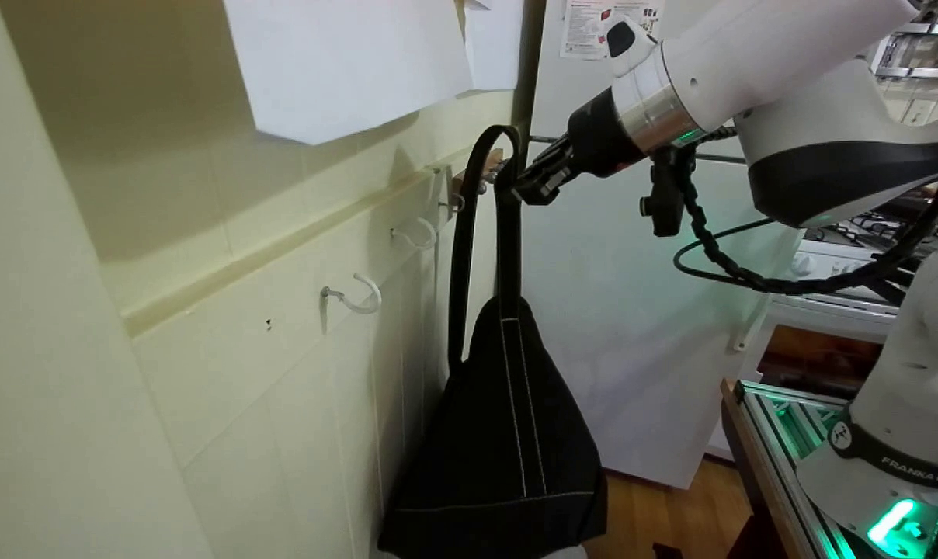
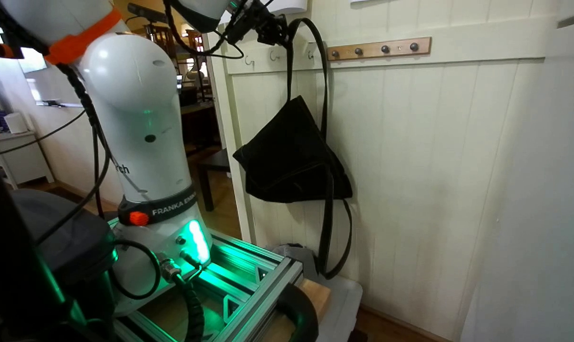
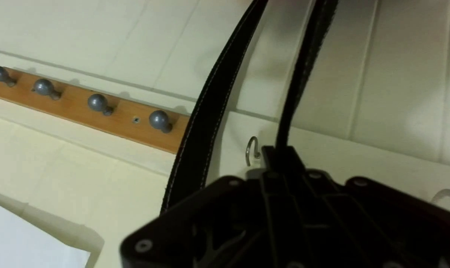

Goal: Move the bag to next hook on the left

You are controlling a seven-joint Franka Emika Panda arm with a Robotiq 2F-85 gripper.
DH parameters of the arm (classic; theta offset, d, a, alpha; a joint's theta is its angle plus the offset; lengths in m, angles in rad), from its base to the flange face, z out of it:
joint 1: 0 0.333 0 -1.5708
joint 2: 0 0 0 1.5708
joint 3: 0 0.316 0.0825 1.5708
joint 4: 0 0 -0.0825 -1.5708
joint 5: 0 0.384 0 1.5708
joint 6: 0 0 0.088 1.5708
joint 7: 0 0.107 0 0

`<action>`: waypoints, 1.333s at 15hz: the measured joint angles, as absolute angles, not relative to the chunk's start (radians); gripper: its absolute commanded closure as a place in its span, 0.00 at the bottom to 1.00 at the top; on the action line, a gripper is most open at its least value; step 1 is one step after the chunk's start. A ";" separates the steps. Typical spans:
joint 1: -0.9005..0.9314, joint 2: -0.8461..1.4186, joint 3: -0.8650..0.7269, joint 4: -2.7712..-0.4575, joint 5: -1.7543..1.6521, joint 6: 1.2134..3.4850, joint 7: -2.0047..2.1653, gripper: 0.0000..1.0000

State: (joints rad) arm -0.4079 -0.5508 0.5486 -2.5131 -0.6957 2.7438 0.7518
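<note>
The black bag [image 1: 508, 435] hangs in the air from my gripper [image 1: 537, 186] in an exterior view. The gripper is shut on one strap, and the loop of that strap arches above the fingers. The bag also shows in an exterior view [image 2: 291, 156], tilted, with its second strap dangling below it. In the wrist view the strap [image 3: 210, 111] runs past the shut gripper [image 3: 282, 156]. A small curved hook [image 3: 249, 150] is just left of the fingertips there, and a pale hook [image 3: 448, 192] is at the right edge. White hooks [image 1: 364, 310] line the cream wall.
A wooden rail with dark round knobs [image 2: 379, 49] is on the wall beside the hooks. White paper sheets [image 1: 345, 62] hang above the hooks. A white fridge-like panel [image 1: 632, 310] stands beyond the bag. A grey bin or box [image 2: 344, 294] is below it.
</note>
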 measured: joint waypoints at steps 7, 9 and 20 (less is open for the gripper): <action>-0.247 -0.489 0.445 -2.520 -0.668 2.665 0.700 0.98; -0.194 -0.482 0.412 -2.520 -0.646 2.637 0.680 0.98; -0.090 -0.462 0.373 -2.506 -0.565 2.585 0.629 0.98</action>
State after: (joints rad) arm -0.0902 -0.4621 0.3726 -2.5058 -0.5649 2.5853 0.6286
